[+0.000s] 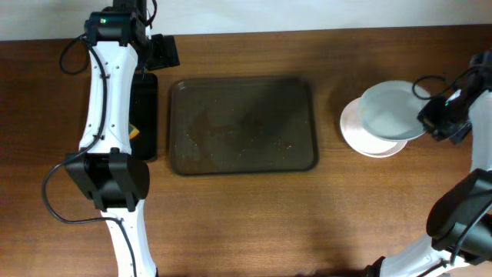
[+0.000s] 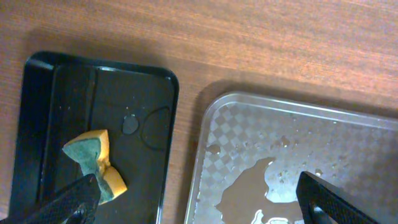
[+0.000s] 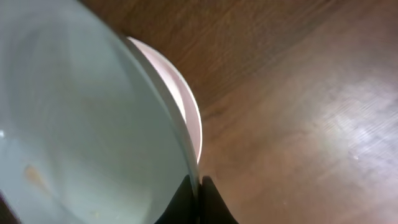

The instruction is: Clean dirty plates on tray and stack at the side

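Brown wood-grain counter [image 1: 246,223], with a strip of pale wall [image 1: 307,14] along the far edge.

The left arm [image 1: 108,92], white, runs from the near-left base up to the far-left corner. The left hand [image 2: 198,186] hangs over the gap between two trays, its fingers spread wide and holding nothing; one dark fingertip shows at each lower corner of the left wrist view. The right arm [image 1: 461,208] comes in from the near-right corner. The right hand [image 3: 200,186] is pressed onto the rim of the bluish plate [image 1: 388,111], with the edge pinched between the two fingers.

Counts:
- One large dark tray [image 1: 242,127] at the middle of the counter. No plates are on it. It is wet, with a puddle of water [image 2: 249,186] and small specks.
- One smaller black tray [image 1: 147,92] just beside its left edge, under the left arm.
- One sponge [image 2: 93,163], yellow with a green face, lying in the black tray near the left fingertip.
- Two plates visible, both right of the large tray and well apart from it. The bluish plate is held up above the other, shifted toward the far right. A lower plate [image 1: 361,137], pinkish white, sticks out beneath on the near-left side. I cannot tell if a third plate is under them.
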`<state>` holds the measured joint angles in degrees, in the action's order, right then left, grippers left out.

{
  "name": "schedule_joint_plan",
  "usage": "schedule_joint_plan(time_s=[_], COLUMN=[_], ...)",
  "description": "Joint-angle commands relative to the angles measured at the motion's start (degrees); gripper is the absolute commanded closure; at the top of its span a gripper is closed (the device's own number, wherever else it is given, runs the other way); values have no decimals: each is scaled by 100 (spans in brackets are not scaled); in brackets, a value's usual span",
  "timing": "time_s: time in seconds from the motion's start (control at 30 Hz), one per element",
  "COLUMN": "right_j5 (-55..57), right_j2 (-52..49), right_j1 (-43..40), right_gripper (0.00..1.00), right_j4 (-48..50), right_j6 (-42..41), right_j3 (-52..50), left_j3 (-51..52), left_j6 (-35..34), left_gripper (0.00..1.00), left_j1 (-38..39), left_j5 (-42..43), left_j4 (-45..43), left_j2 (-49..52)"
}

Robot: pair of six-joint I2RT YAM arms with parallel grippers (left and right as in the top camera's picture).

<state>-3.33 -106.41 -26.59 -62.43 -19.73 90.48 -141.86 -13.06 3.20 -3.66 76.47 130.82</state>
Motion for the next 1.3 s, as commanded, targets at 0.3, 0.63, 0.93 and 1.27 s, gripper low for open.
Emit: schedule_joint_plan(time_s=[0.3,0.63,0.93,1.27], right_j5=[-433,-485,-249,490], right_j2=[-13,848,3139,5095], right_j1=[426,1567,2356,2356], right_gripper=[71,53,2,2], right_j4=[1021,-946,-2315,-1244], right_j6=[17,1029,1285,1425], right_j3=[-1029,1032,1342,811], left_j3=[46,46,46,46], left_j6=[96,92,92,92], left_gripper=[1,1,1,1], left_j1=[-35,-35,-35,-35], left_j5=[-85,-63,-63,-63], left_j4=[-15,-96,-96,-96], left_j2=[31,31,31,31])
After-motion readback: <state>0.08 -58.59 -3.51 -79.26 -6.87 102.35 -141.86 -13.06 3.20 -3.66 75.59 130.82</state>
